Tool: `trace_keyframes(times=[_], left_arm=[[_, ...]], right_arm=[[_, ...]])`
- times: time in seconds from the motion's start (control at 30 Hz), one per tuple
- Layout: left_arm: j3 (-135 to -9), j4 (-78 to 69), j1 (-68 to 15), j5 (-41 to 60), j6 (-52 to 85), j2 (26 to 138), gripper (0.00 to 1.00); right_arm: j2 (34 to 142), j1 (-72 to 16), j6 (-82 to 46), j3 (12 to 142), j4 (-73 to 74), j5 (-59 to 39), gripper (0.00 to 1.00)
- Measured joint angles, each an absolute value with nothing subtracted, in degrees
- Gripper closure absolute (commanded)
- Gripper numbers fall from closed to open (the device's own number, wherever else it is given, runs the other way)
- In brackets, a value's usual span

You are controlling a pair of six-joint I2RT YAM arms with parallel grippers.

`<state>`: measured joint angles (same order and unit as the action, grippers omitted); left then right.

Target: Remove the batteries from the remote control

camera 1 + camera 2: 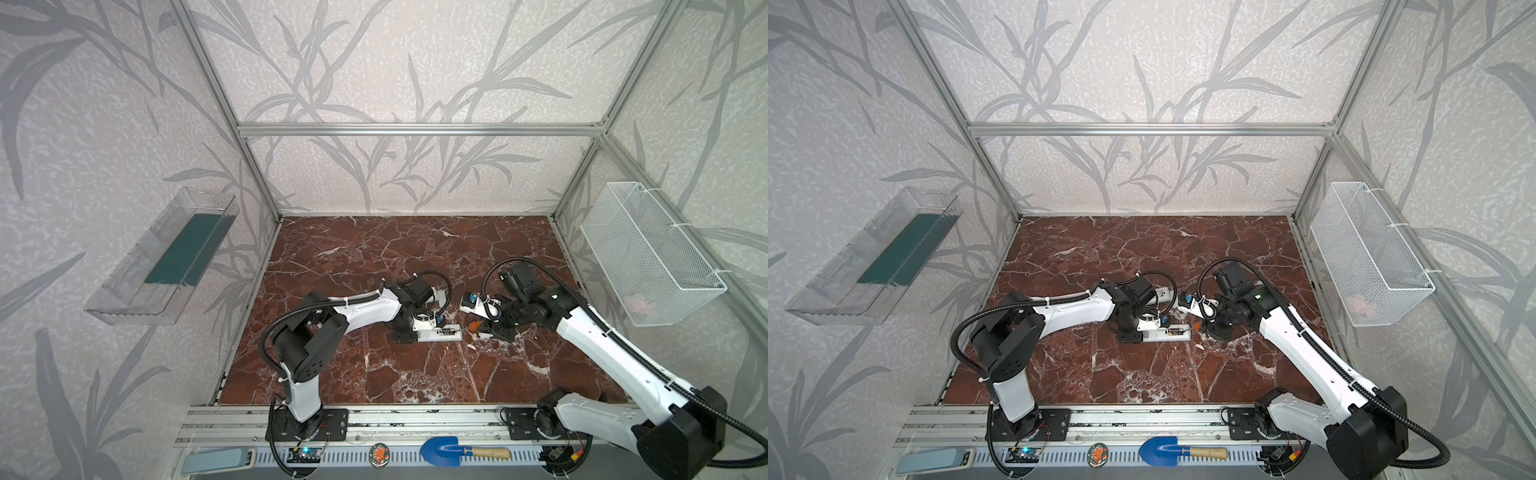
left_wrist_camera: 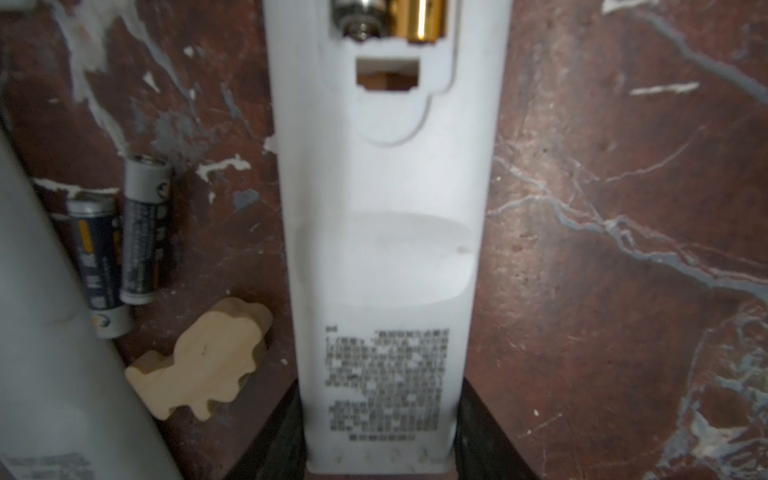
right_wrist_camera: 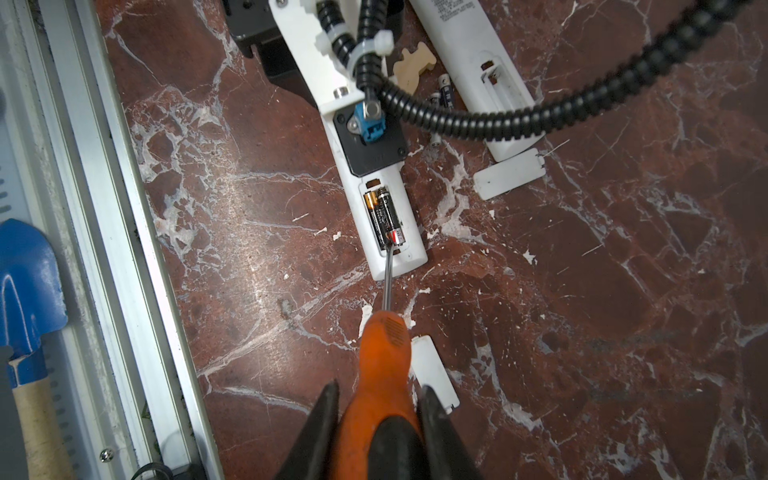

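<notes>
While the left gripper [image 2: 379, 419] clamps the white plastic remote control [image 1: 432, 336], its dark cylindrical batteries [image 1: 448, 331] lie end-on, nine o'clock of the right gripper [image 1: 487, 329] clutching an orange-handled screwdriver [image 1: 477, 325].

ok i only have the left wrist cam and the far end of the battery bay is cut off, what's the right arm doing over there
Observer: The right gripper is shut on an orange screwdriver, and its tip is at the far end of one of the two batteries in the bay of the remote.
Operator: any covers lying around, i see none
Observer: Two white covers lie on the table: that one beside the screwdriver's handle, the other at the end of a second remote.
</notes>
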<state>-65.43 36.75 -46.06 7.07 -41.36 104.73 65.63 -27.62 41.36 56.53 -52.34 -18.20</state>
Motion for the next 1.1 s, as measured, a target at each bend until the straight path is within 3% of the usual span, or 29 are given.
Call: trace_keyframes(times=[0.5,0.57,0.67,0.77,1.1], left_arm=[[-65.43,36.77,-46.13,6.92,-40.99,104.73,0.77],[-65.43,36.80,-46.13,6.94,-40.93,104.73,0.73],[-65.34,36.75,-46.13,7.01,-40.60,104.49,0.49],[-64.16,37.06,-46.02,7.16,-39.42,102.85,0.37],[-65.43,37.65,-38.37,13.04,-23.66,87.05,0.25]], right_arm=[[64.84,-26.74,39.33,58.35,-52.86,-22.33,1.00],[64.82,-26.72,39.53,58.35,-53.17,-21.30,1.00],[64.77,-26.72,39.68,58.35,-53.30,-20.45,1.00],[64.64,-26.68,39.66,58.35,-53.28,-20.45,1.00],[61.91,-23.33,34.81,58.33,-47.40,-25.02,1.00]])
